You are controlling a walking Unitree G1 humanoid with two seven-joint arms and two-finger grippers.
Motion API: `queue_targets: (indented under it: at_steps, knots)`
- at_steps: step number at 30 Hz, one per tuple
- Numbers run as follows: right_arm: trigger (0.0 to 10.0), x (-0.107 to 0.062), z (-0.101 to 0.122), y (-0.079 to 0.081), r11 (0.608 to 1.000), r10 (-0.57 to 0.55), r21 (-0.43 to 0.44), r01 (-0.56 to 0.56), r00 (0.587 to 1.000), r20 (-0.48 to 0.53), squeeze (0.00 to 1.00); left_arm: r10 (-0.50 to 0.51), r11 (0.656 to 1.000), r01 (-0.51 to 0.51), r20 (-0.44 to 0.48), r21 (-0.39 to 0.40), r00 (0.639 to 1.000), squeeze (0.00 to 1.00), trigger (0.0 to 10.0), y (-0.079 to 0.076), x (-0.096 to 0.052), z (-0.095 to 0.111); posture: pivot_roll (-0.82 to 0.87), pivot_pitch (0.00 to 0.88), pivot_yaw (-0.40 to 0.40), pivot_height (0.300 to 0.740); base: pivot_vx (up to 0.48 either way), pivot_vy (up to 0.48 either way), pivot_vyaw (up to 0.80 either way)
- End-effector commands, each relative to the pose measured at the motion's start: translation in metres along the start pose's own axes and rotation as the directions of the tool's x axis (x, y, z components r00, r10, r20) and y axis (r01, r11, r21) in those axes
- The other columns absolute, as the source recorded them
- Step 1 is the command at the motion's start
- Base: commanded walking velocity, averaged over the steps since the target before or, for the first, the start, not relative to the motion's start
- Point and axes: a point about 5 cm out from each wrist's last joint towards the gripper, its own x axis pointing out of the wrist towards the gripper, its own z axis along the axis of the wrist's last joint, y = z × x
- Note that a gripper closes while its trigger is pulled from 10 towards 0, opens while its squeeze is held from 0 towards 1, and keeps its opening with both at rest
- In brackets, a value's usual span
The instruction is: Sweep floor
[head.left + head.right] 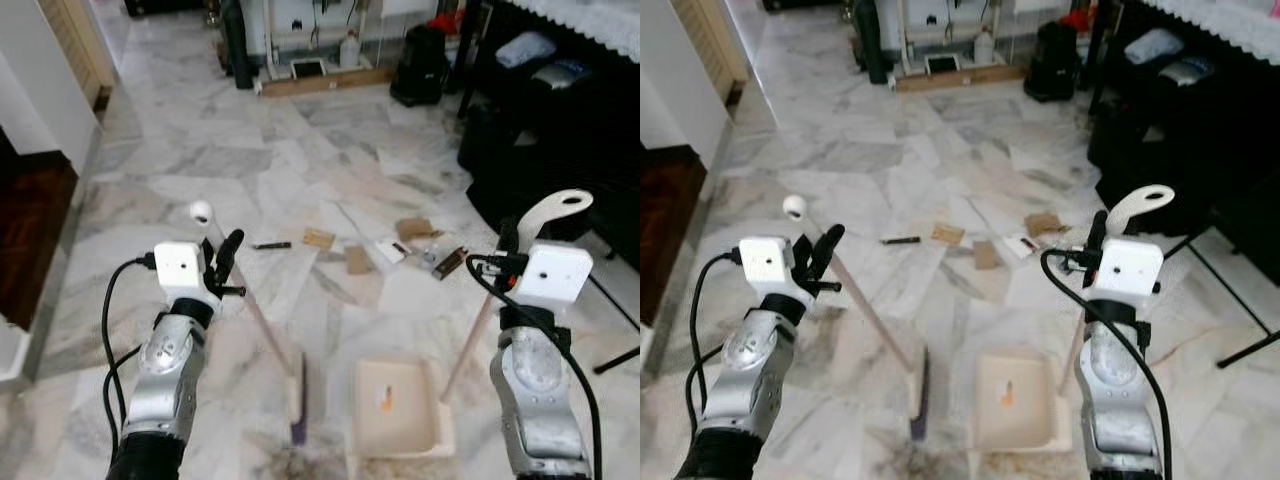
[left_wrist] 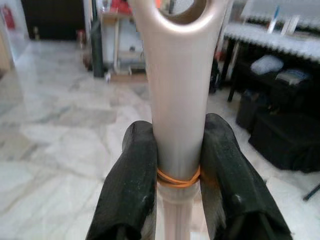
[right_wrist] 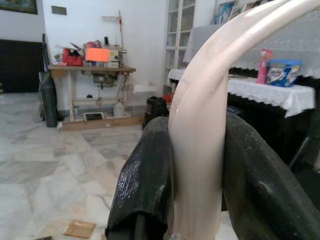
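Sweeping is about to start: left gripper (image 1: 222,262) jaws pinch the broom (image 1: 297,395), right gripper (image 1: 508,240) jaws pinch the dustpan (image 1: 398,408); cardboard scraps (image 1: 357,258) beyond the dustpan need brushing in.

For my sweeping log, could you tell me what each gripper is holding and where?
The left gripper clamps the broom near its handle top; the right gripper clamps the dustpan by its upper handle.

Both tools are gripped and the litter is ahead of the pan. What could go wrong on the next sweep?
The left end effector holds the broom near its handle top, so the head may swing wide. Cardboard scraps lie scattered beyond the dustpan; some could be pushed past it. The right end effector grips the dustpan handle; the pan might tilt.
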Motion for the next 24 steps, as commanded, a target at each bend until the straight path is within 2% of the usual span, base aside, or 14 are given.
queue_targets:
  at_steps: [1, 8, 12, 17, 24]
  knots:
    - [10.0, 0.0018, 0.0135, 0.0, 0.999, -0.01, 0.036, 0.008, 0.999, 0.051, 0.0, -0.011, 1.0, 0.01, 0.051, 0.02, 0.999, 0.0, 10.0, -0.0002, 0.0054, 0.0143, -0.03, 0.068, 0.025, 0.74, 0.262, 0.0, 0.0]
    - [10.0, -0.003, 0.0116, 0.0003, 0.999, 0.003, 0.037, -0.004, 0.999, 0.034, 0.0, -0.008, 1.0, 0.007, 0.041, 0.022, 0.999, 0.0, 10.0, 0.0001, 0.0019, 0.0139, -0.03, 0.082, 0.026, 0.74, 0.264, 0.0, 0.0]
    - [10.0, -0.0034, 0.0127, 0.0037, 1.0, 0.029, 0.002, -0.029, 0.999, 0.039, 0.0, -0.005, 1.0, 0.004, 0.036, 0.022, 0.999, 0.0, 10.0, 0.001, 0.0007, 0.0135, -0.02, 0.091, 0.027, 0.74, 0.262, 0.0, 0.0]
    - [10.0, -0.0053, 0.0116, 0.0085, 0.999, 0.03, 0.013, -0.03, 0.999, 0.024, 0.0, -0.007, 1.0, 0.006, 0.033, 0.025, 0.999, 0.0, 10.0, 0.0021, 0.0003, 0.0148, -0.02, 0.093, 0.038, 0.74, 0.266, 0.0, 0.66]
    - [10.0, -0.0077, 0.0135, 0.0043, 1.0, 0.007, 0.03, -0.008, 1.0, 0.026, 0.0, -0.017, 1.0, 0.016, 0.018, 0.025, 1.0, 0.0, 10.0, 0.0014, 0.0023, 0.0135, -0.04, 0.086, 0.058, 0.74, 0.264, 0.0, 0.0]
